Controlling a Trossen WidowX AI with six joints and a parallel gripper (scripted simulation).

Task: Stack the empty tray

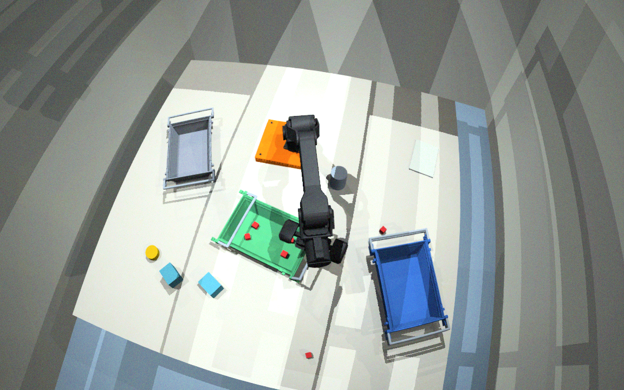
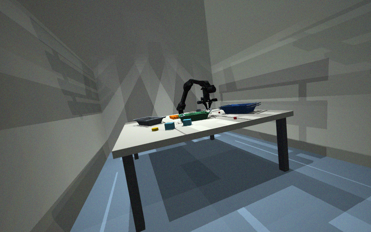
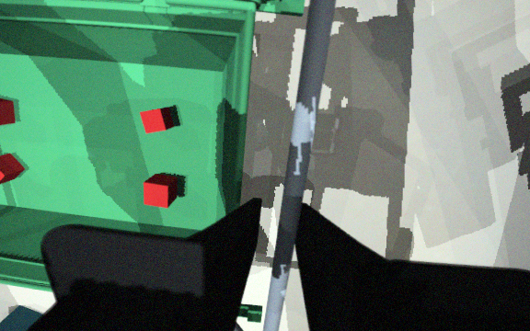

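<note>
The loaded green tray [image 1: 266, 241] [image 2: 194, 116] [image 3: 244, 69] stands on the table with several red blocks [image 1: 284, 254] [image 3: 159, 191] inside. Its left bar [image 1: 241, 220] lies across the top near that end. Its other bar [image 1: 303, 273] [image 3: 303, 129] is outside the right end. My gripper [image 2: 209, 108] [image 3: 278, 209] points down there, fingers narrowly open around this bar without gripping it; in the top view the arm hides the fingertips. An empty blue tray [image 1: 409, 286] [image 2: 238, 108] stands at the right, its bars out over its ends.
An empty grey tray [image 1: 189, 145] [image 2: 149, 121] stands at the left. A grey cylinder [image 1: 338, 177] stands beside the arm. Two light-blue blocks [image 1: 170, 274] [image 1: 210, 284] and a yellow disc [image 1: 151, 252] lie left of the green tray. Loose red cubes [image 1: 382, 229] [image 1: 309, 355] lie on the table.
</note>
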